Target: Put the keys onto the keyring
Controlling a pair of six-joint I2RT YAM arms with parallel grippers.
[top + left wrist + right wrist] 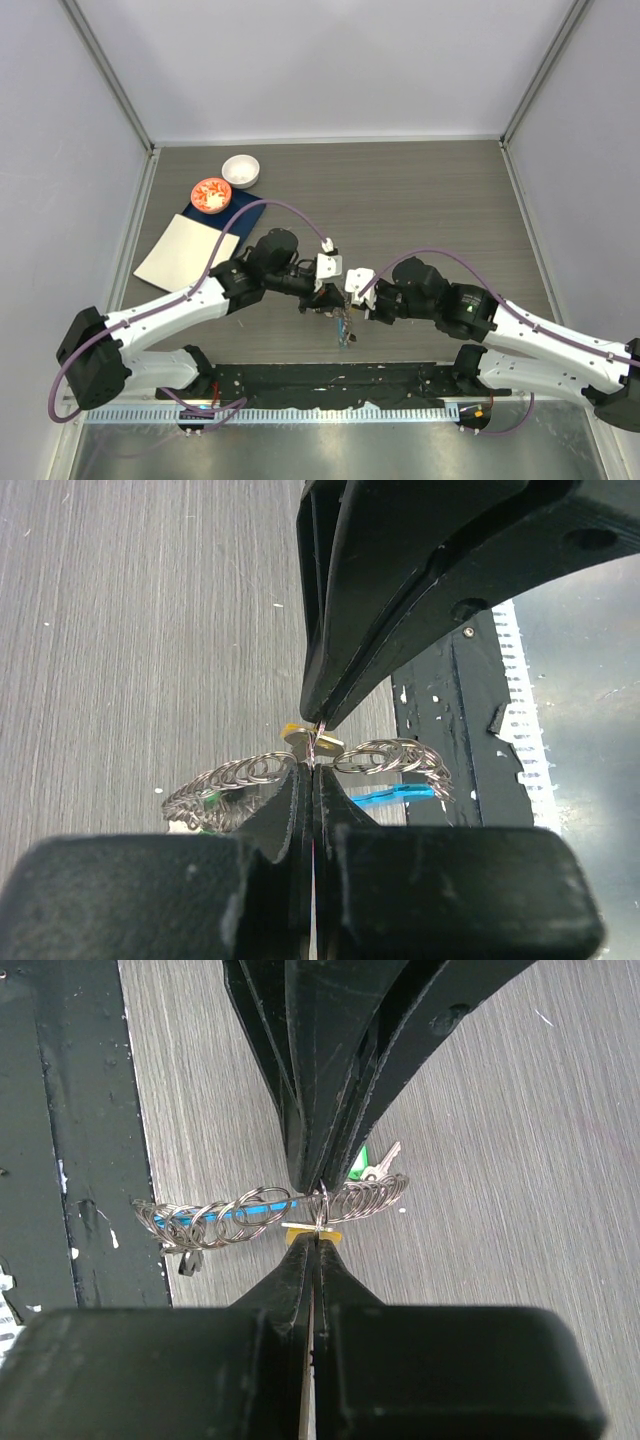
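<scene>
No readable text, label or number shows anywhere.

I see the keyring (250, 1210) as silvery grey wire coils with a bright blue strip (395, 796), and the keys (385, 1160) carry a green tag (358, 1165) and a yellow tag (330, 1235). The counter (420, 200) is grey with fine wood-grain streaks. I also see a red dish (211, 195) with a white pattern, a plain white bowl (240, 170), a dark blue mat (245, 208) and a cream sheet (185, 250).

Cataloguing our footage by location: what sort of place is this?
Probably a robotics lab test cell: grey partition walls enclose a wood-grain table, with the left arm and right arm mounted on a black base plate at its edge.
</scene>
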